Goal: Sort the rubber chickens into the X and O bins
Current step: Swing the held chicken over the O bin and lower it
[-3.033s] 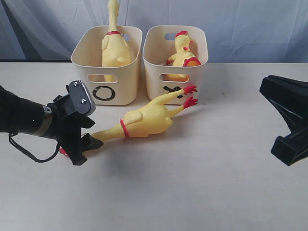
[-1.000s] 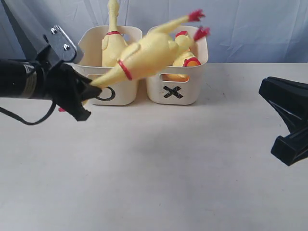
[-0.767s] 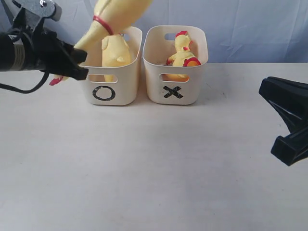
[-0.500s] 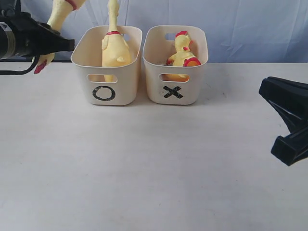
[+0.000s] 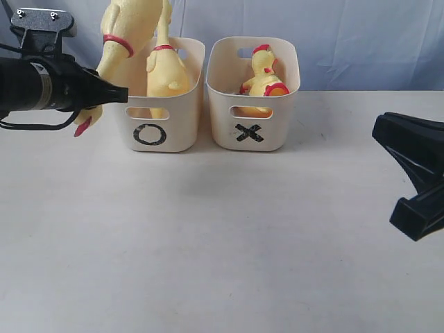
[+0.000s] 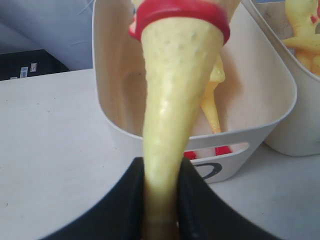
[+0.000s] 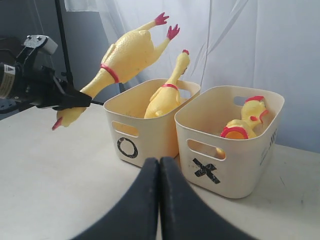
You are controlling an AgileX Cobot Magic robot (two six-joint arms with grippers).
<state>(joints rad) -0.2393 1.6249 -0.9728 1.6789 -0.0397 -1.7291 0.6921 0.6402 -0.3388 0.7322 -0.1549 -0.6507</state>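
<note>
While the table (image 5: 222, 243) carries the O bin (image 5: 177, 128) and X bin (image 5: 281, 125), one chicken (image 5: 166, 73) in each, the left gripper (image 5: 111, 92) clamps a third chicken (image 5: 135, 24) by its neck, raised beside the O bin. The right gripper (image 7: 160, 162) is closed, empty.

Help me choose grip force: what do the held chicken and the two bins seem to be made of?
Held chicken, clamped by the neck in the left gripper: probably soft rubber or vinyl; yellow, pimpled, faintly shiny skin. O bin and X bin: apparently rigid moulded plastic; cream, smooth, matte, with rounded corners and cut-out handles.
</note>
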